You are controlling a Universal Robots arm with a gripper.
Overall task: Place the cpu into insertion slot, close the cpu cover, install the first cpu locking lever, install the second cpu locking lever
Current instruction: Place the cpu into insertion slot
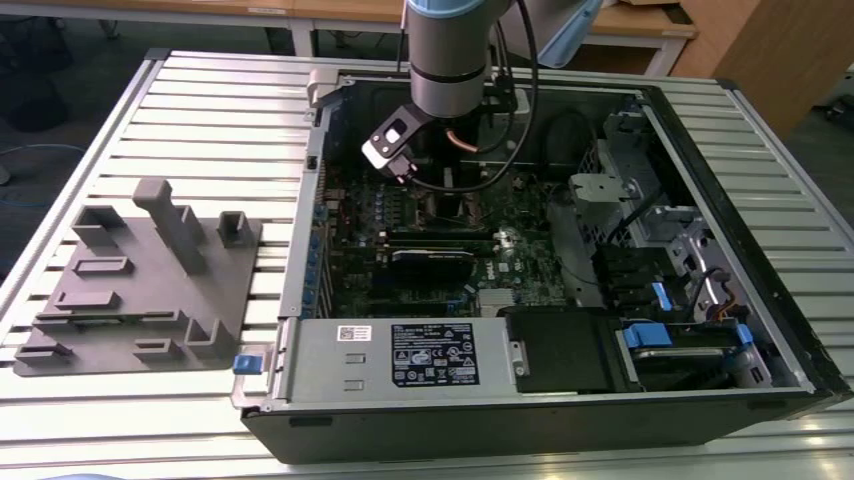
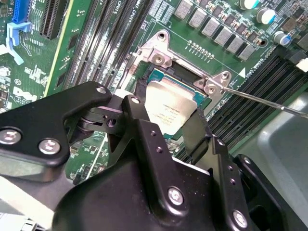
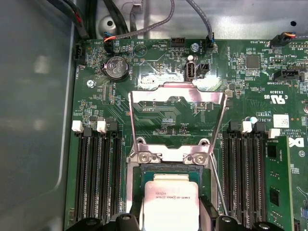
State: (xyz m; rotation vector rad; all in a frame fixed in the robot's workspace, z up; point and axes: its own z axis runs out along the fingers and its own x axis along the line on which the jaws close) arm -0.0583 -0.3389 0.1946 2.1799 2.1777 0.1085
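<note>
"Why does the grey robot arm (image 1: 454, 60) reach down into the open black tower computer case (image 1: 534, 425) on the slatted silver metal surface (image 1: 200, 110)?"

"To get at the green motherboard (image 3: 240, 82). The thin square silver cpu cover (image 3: 178, 94) stands swung up and open, leaving the small square, shiny-rimmed insertion slot (image 3: 168, 169) free beneath it."

"And the black two-fingered claw (image 2: 168, 118)?"

"Narrow, pinching the flat square silvery-tan cpu (image 2: 169, 103) by two opposite edges, which keeps it level right at the slot. Whether it's fully seated, I can't tell."
</note>
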